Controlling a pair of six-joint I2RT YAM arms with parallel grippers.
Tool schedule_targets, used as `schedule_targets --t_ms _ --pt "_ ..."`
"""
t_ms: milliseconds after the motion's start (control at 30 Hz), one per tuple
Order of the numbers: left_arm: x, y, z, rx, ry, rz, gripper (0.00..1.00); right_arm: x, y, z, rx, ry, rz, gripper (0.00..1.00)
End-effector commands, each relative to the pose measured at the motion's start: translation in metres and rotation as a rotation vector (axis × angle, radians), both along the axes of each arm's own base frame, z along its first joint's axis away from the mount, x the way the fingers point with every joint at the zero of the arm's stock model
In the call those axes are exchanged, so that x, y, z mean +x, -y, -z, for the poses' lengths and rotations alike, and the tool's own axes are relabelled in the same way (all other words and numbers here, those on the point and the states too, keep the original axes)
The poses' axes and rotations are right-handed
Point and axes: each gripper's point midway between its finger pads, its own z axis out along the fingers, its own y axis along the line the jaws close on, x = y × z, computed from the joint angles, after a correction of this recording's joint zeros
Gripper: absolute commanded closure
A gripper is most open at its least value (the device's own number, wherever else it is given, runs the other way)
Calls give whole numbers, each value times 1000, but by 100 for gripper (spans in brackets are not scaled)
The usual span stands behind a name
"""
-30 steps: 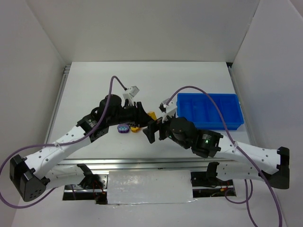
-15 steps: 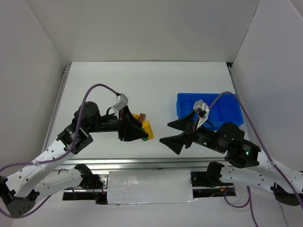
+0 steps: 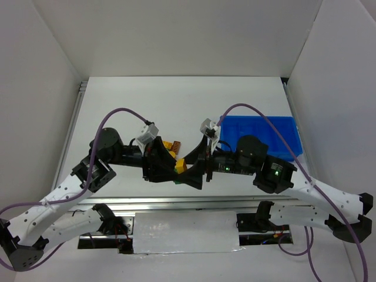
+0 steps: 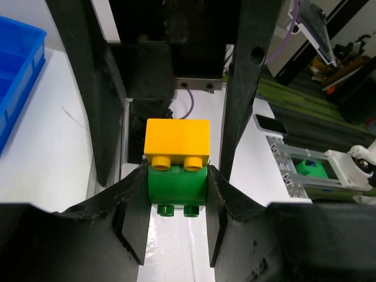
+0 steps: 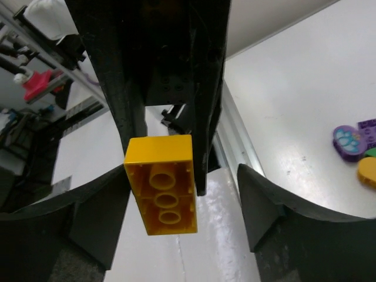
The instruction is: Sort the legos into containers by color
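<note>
On your left, the left fingers (image 4: 132, 217) are clamped on the green lego (image 4: 176, 187), one pad on each flank, and hold it up off the bench (image 3: 117, 100). A yellow lego (image 4: 177, 141) is stuck to the green one on the end away from the wrist, outside that grip. From overhead, you see the pair hanging over the near middle of the bench, between the two arms. Just behind it an orange lego (image 3: 170, 145) lies on the bench.

Moving right, your right fingers (image 5: 97, 220) stand wide, one on either side of the yellow lego, whose hollow underside faces the right wrist camera. One pad sits at the brick's edge, though you cannot tell whether it touches. The other stands clear with a gap. At the far right of that view a purple lego (image 5: 348, 143) rests on the bench.

Furthest right is the blue tray (image 3: 282, 132), at the bench's right side and well apart from the held pair. The right arm partly covers its compartments.
</note>
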Motion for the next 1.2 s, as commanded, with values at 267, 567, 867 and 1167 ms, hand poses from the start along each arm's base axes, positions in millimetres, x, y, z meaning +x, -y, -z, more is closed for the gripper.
schedule_targets --t_ms 267,567,867,1167 --pt "-10 2 -5 -39 62 63 100 -8 11 -47 147 67 -14 26" --pt "-10 2 -6 -44 66 63 100 -9 7 -36 110 48 -28 37" --pt "-11 2 -7 -45 70 65 100 -3 -2 -30 91 38 -22 73" --pt "-17 -3 -12 -67 93 76 100 4 17 -28 105 70 44 100"
